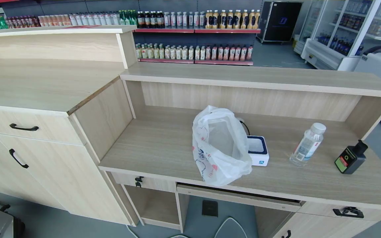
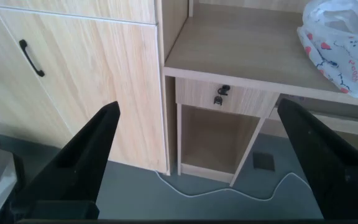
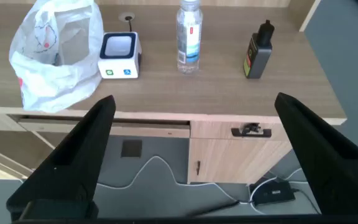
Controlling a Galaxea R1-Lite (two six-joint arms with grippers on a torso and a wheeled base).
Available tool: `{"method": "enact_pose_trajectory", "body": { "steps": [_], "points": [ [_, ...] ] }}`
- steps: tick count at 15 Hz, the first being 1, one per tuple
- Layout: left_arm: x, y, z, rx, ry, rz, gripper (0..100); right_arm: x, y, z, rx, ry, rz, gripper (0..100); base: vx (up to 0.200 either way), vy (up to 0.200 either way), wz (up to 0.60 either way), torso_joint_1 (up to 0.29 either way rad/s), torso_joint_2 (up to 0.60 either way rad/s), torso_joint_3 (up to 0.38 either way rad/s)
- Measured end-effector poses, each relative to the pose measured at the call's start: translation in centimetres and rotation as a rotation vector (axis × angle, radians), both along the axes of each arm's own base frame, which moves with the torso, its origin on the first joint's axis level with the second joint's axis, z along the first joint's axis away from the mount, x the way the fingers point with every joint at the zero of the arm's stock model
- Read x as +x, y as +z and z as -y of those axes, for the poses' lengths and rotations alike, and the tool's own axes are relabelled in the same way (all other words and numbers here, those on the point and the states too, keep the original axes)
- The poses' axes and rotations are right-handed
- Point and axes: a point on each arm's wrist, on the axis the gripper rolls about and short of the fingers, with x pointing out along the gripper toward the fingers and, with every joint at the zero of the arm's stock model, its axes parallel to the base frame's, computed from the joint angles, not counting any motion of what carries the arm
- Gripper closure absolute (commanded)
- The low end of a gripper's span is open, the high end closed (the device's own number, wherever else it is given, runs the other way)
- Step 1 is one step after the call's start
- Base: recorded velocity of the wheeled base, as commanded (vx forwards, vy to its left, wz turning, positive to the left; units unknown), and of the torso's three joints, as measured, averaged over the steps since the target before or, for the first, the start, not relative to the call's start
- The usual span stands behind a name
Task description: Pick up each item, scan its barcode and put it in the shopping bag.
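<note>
A pale wooden counter [image 1: 160,142] stands on grey floor [image 1: 276,54], drink shelves [image 1: 197,30] and glass-door fridges [image 1: 337,33] behind.

We look steeply down on the checkout counter [image 1: 150,145] from the head, close in front. Our left wrist camera sits above the counter top, looking down at the counter's front and the cabinet door [image 2: 92,81] beside it. Our right wrist camera looks over the counter top from farther back. All three share the shopping bag [image 1: 220,145]; head and right wrist also share the scanner [image 1: 258,152].

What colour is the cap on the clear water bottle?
White. The cap of the water bottle shows best in the head view.
</note>
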Motion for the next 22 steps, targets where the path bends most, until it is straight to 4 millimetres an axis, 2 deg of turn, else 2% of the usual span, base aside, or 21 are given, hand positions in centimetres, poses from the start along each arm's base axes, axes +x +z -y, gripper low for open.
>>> {"method": "enact_pose_trajectory", "body": {
  "steps": [2, 5, 7, 10, 13, 17, 20, 22],
  "points": [
    [0.0, 0.0, 0.0, 0.0, 0.0, 0.0, 0, 3.9, 2.3, 0.8, -0.005, 0.007, 0.017, 0, 0.0, 0.0, 0.0, 0.0, 0.0, 0.0],
    [0.0, 0.0, 0.0, 0.0, 0.0, 0.0, 0, 10.5, 3.9, 2.3, -0.022, 0.0, -0.024, 0, 0.0, 0.0, 0.0, 0.0, 0.0, 0.0],
    [0.0, 0.0, 0.0, 0.0, 0.0, 0.0, 0, 14.7, 4.2, 3.5, -0.039, 0.006, -0.058, 0, 0.0, 0.0, 0.0, 0.0, 0.0, 0.0],
    [0.0, 0.0, 0.0, 0.0, 0.0, 0.0, 0, 19.0, 2.9, 5.6, -0.098, 0.048, -0.128, 0, 0.0, 0.0, 0.0, 0.0, 0.0, 0.0],
    [0.0, 0.0, 0.0, 0.0, 0.0, 0.0, 0, 21.1, 0.8, 8.3, -0.139, 0.017, -0.148, 0, 0.0, 0.0, 0.0, 0.0, 0.0, 0.0],
    [0.0, 0.0, 0.0, 0.0, 0.0, 0.0, 0, 20.2, -3.4, 10.8, -0.066, 0.002, -0.26, 0, 0.0, 0.0, 0.0, 0.0, 0.0, 0.0],
    [0.0, 0.0, 0.0, 0.0, 0.0, 0.0, 0, 20.7, -4.9, 11.9, -0.044, -0.023, -0.284, 0, 0.0, 0.0, 0.0, 0.0, 0.0, 0.0],
    [0.0, 0.0, 0.0, 0.0, 0.0, 0.0, 0, 21.8, -5.4, 12.3, -0.049, 0.006, -0.256, 0, 0.0, 0.0, 0.0, 0.0, 0.0, 0.0]
  ]
}}
